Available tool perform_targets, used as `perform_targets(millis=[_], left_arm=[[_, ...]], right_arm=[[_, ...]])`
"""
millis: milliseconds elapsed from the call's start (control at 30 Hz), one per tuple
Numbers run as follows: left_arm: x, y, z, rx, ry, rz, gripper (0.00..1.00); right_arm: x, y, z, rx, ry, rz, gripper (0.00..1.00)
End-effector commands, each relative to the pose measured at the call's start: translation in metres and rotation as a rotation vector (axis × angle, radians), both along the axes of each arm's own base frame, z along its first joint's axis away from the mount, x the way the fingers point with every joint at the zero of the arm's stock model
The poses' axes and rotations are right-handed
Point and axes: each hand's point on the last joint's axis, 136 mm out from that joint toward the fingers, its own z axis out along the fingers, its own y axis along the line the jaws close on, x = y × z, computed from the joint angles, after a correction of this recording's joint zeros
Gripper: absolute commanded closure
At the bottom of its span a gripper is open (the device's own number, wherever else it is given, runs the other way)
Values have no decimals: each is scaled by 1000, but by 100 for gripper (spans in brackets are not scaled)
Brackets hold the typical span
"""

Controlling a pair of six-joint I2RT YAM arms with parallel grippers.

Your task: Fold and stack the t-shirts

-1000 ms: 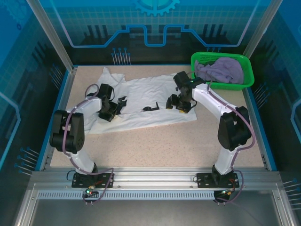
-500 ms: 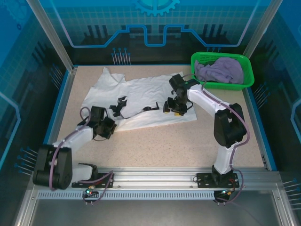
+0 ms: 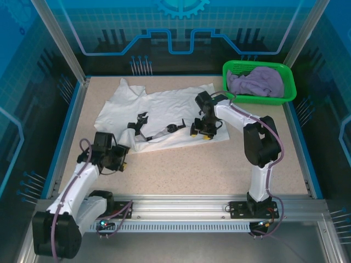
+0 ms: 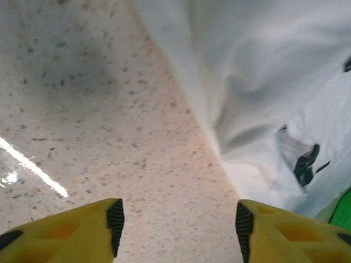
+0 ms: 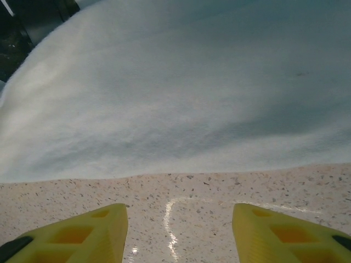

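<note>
White printed t-shirt (image 3: 164, 109) lies spread mid-table (image 3: 219, 164), with the lavender t-shirt (image 3: 258, 81) heaped in the green basket (image 3: 263, 99). Left gripper (image 4: 178, 219) gapes empty over bare tabletop beside the hem. Right gripper (image 5: 178, 219) is partly open, seemingly just short of the cloth.

We count two t-shirts: one white t-shirt (image 3: 170, 107) with black prints, lying just ahead of the left gripper (image 3: 122, 160) and the right gripper (image 3: 204, 133), and one lavender t-shirt (image 3: 258, 81) farther out beyond the right gripper. We count one green basket (image 3: 289, 92) holding the lavender one, one table (image 3: 219, 164), and two grippers, each with two yellow fingers (image 4: 71, 233)
</note>
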Motion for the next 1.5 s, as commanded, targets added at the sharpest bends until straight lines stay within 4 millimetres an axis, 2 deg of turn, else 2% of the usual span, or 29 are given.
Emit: perform_targets(millis=[0, 67, 167, 300, 467, 667, 767, 867, 1100, 1300, 1467], left_arm=[[32, 8, 37, 84, 0, -56, 39], [51, 9, 55, 170, 75, -149, 35], [76, 8, 66, 307, 209, -298, 26], [104, 2, 55, 393, 345, -444, 22], [140, -10, 42, 514, 411, -603, 16], [170, -29, 28, 691, 474, -774, 17], [175, -31, 15, 776, 521, -843, 21], [169, -30, 0, 789, 585, -884, 24], [160, -17, -10, 844, 635, -957, 26], [159, -17, -28, 831, 657, -1003, 32], [160, -5, -39, 854, 688, -1022, 33]], right_arm=[[-5, 4, -3, 20, 26, 5, 45], [-5, 5, -3, 24, 23, 8, 46], [-6, 4, -4, 24, 21, 3, 46], [-6, 1, -4, 20, 19, 1, 46], [-4, -5, -3, 25, 11, -18, 46], [-4, -10, -3, 27, 14, -32, 46], [-3, -11, -3, 25, 14, -36, 46], [-3, -12, -3, 20, 17, -36, 46], [-1, -14, -5, 20, 27, -48, 47], [1, -11, -8, 21, 45, -53, 47], [2, -10, -10, 26, 57, -65, 47]])
